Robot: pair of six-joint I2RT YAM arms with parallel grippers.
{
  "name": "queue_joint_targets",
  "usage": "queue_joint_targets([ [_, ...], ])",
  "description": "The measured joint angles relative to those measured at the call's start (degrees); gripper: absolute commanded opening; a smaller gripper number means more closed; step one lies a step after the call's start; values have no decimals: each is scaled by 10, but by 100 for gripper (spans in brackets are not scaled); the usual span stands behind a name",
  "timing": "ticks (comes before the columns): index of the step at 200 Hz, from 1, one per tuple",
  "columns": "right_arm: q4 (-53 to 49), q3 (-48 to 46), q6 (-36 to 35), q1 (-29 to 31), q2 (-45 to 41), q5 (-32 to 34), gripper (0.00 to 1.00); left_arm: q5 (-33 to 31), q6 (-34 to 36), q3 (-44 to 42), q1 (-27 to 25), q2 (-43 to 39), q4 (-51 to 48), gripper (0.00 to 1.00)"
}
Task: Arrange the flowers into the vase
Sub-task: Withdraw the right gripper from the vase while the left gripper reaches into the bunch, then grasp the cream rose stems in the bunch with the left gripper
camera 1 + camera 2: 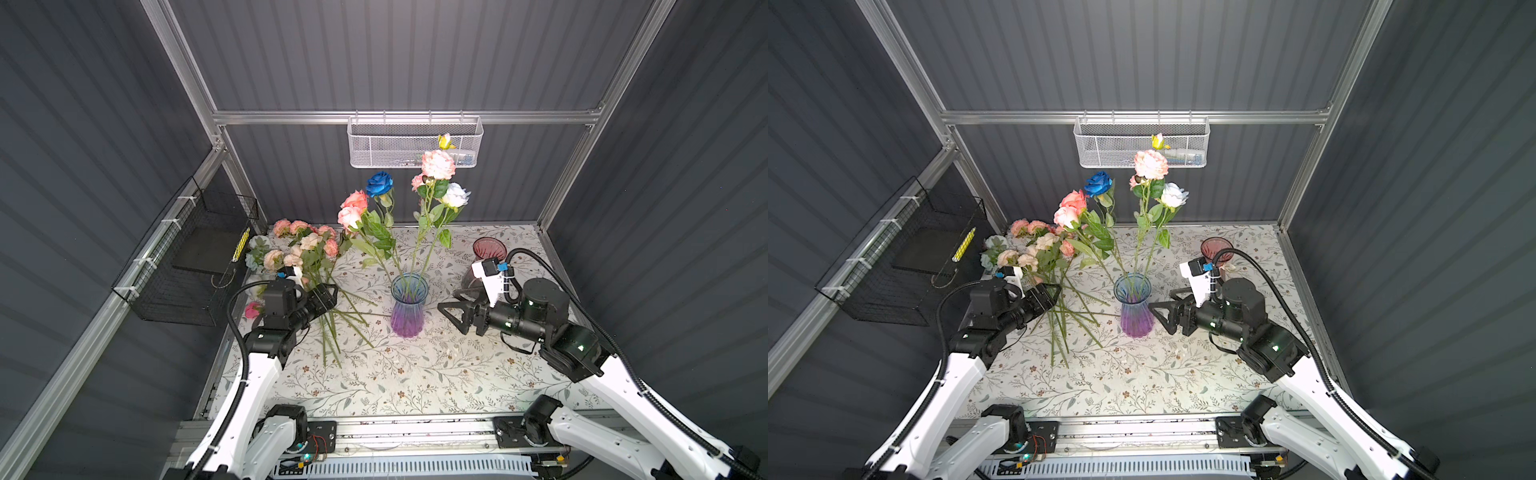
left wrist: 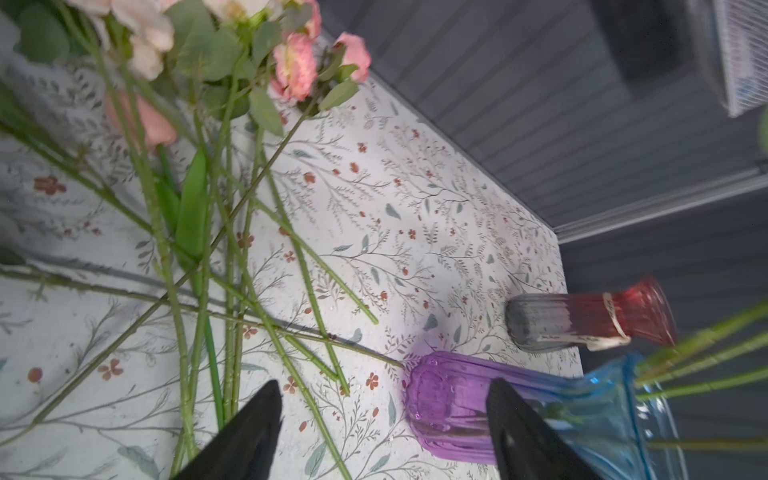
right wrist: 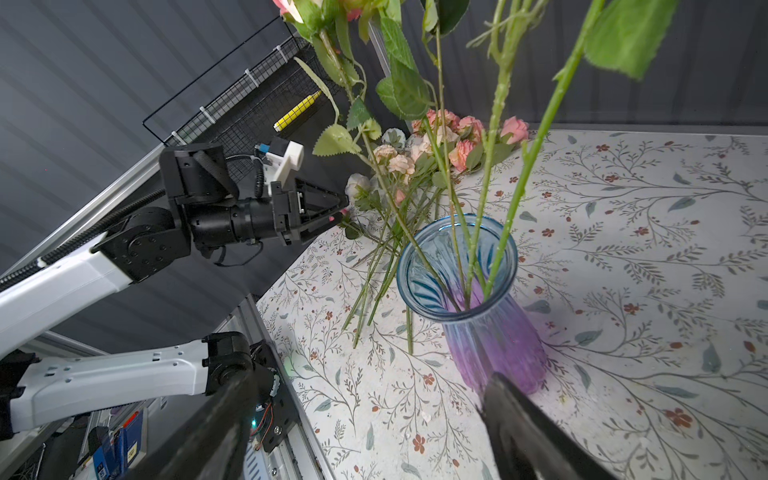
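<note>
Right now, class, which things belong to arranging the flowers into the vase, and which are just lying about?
For the job: blue-purple vase; flowers standing in it; loose flowers heaped beside it.
Lying about: red vase; white mesh basket; black wire basket.

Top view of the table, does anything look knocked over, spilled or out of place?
Nothing spilled or toppled: the blue-to-purple ribbed glass vase stands upright holding stems. The only untidy part is the heap of loose pink and cream flowers lying criss-crossed on the floral tablecloth.
</note>
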Motion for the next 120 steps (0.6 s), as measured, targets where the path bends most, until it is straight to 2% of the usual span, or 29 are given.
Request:
queue_joint_targets([
  [63, 7, -13, -2, 0, -22, 22, 86, -105, 8, 10, 6, 175, 33, 39],
  [120, 3, -20, -10, 0, -36, 35, 86, -160, 10, 30, 49, 255, 43, 35],
])
